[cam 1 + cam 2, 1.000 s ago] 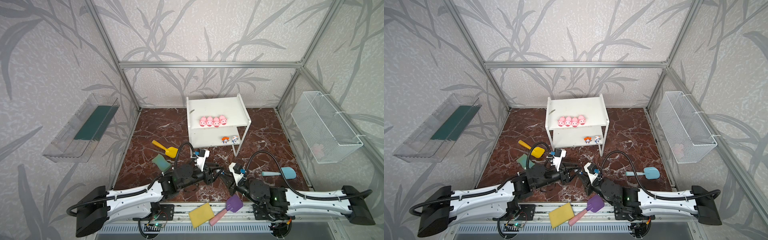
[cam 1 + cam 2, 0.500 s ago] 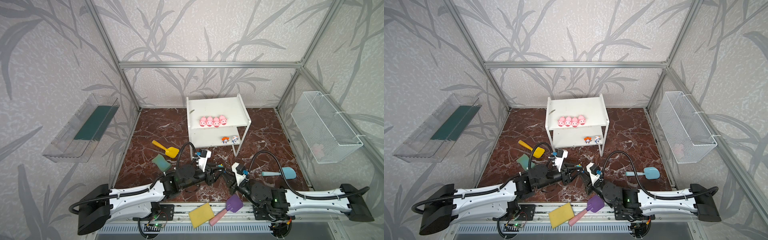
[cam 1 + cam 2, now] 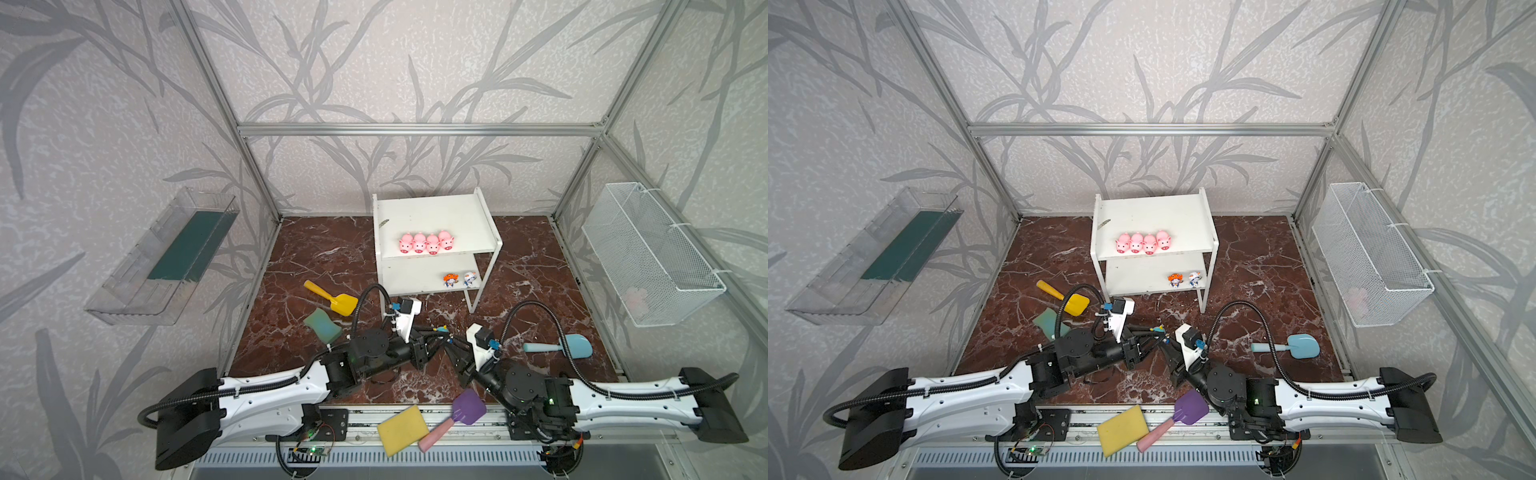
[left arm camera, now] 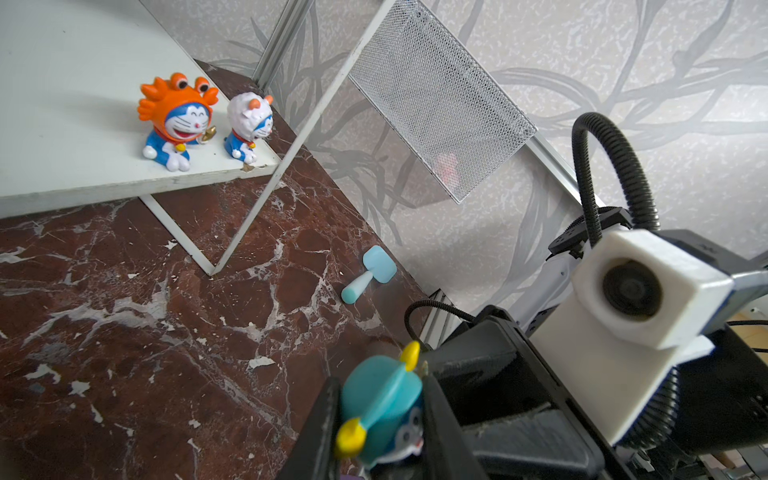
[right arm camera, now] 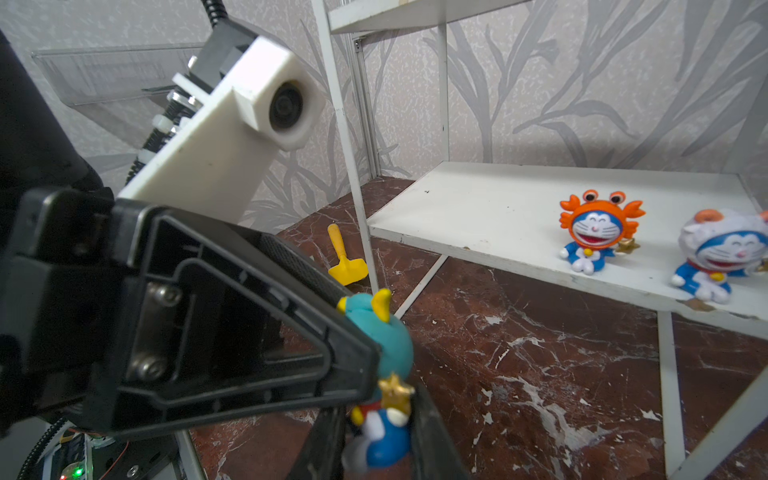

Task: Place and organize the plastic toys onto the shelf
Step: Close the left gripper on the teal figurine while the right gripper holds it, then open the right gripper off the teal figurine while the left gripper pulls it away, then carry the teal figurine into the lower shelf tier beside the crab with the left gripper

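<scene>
In a top view the teal figurine [image 3: 443,328] is hanging between left gripper [image 3: 436,338] and right gripper [image 3: 452,347], near the shelf [image 3: 415,274]. Left wrist view: left jaws are bracketing its head — gripping or not, I cannot tell. Right wrist view: right jaws are clamping its body — head protruding.

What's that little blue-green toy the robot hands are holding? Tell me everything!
The teal figurine is a tiny, glossy plastic cartoon cat in a teal hood with yellow nubs. It has a white face, blue body, red collar and gold star. It hangs above the marble floor between both arms. The right gripper pinches its body. The left gripper has a finger on each side of its hood, though whether they squeeze is unclear.
</scene>
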Controlling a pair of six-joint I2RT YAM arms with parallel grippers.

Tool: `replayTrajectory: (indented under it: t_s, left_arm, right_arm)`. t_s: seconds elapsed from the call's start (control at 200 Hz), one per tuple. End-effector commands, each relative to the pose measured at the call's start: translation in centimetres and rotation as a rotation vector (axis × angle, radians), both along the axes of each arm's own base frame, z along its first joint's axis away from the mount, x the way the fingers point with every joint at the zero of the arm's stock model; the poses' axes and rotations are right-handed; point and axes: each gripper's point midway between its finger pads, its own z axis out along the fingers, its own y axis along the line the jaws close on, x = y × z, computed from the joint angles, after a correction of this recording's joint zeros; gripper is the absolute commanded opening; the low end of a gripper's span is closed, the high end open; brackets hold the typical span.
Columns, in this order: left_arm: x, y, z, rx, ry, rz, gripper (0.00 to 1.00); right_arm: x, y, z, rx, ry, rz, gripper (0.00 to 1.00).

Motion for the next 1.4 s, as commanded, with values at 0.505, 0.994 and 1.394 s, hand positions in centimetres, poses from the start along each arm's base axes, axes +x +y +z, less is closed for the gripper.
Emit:
replayTrajectory:
  t_s: [0.505,0.994,1.394]
  left_arm:
    - [3.0,2.5,3.0,0.297,-0.280,0.146,0.06]
    - [8.6,2.5,2.4,0.451,-0.433,0.227,0.06]
    - [13.5,1.2,1.1,0.491,-0.467,0.309,0.06]
  right_arm:
    - [-1.4,-4.2,-4.1,-0.222,0.094,0.045,0.97]
    - [-0.8,-8.9,-4.0,-0.327,0.080,-0.040,0.99]
    - [-0.7,-10.5,-2.3,-0.303,0.039,-0.055,0.99]
